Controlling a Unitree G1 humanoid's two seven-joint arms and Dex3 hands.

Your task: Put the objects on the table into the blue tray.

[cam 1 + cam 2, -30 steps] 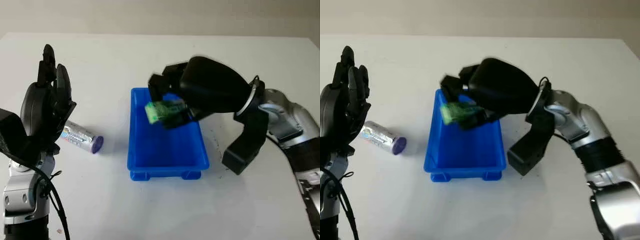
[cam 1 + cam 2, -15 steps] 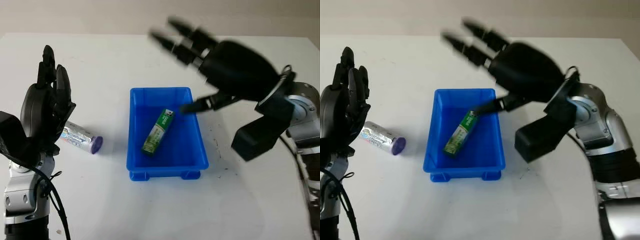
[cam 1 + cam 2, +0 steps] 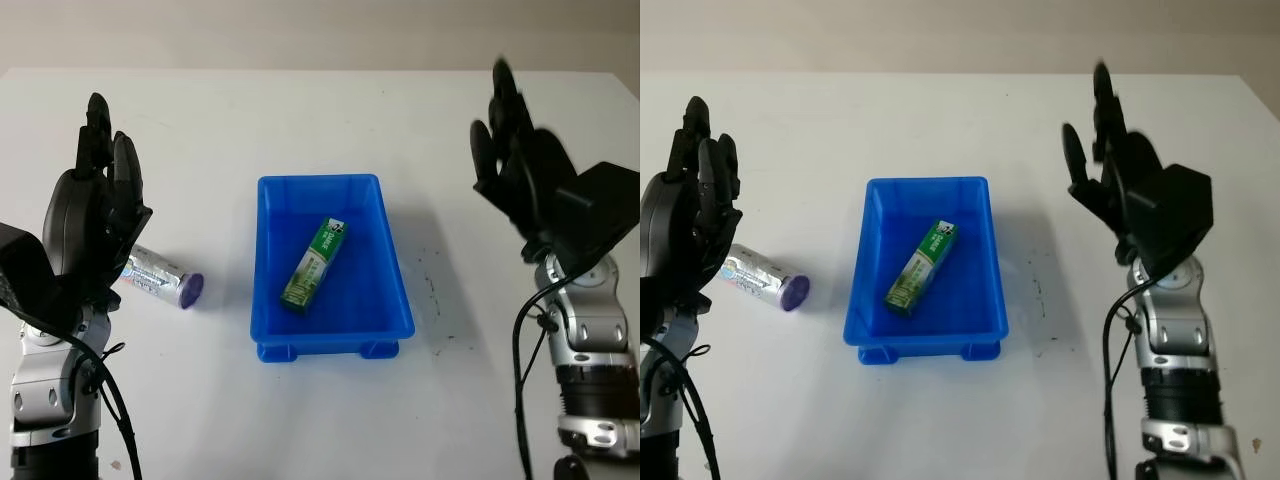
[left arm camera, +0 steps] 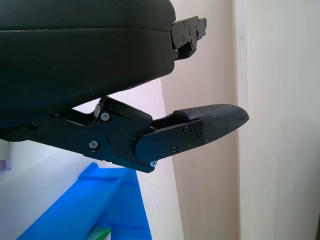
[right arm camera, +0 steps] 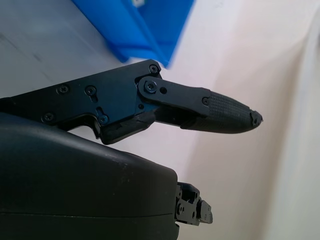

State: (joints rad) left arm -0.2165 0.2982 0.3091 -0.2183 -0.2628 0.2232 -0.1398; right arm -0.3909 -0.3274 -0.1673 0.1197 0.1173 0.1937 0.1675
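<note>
With both the left hand [image 3: 90, 225] and right hand [image 3: 530, 190] open and empty, the can [image 3: 160, 276] may roll off-grasp, missing the tray [image 3: 395, 290].

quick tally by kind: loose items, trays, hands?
Green box, in the tray: 1
Purple-capped silver tube, on the table: 1
Blue tray: 1
Hands, both open: 2, left hand and right hand
Total: 5

The left robot hand [image 3: 95, 215] hides one end of the silver tube [image 3: 165, 279].
</note>
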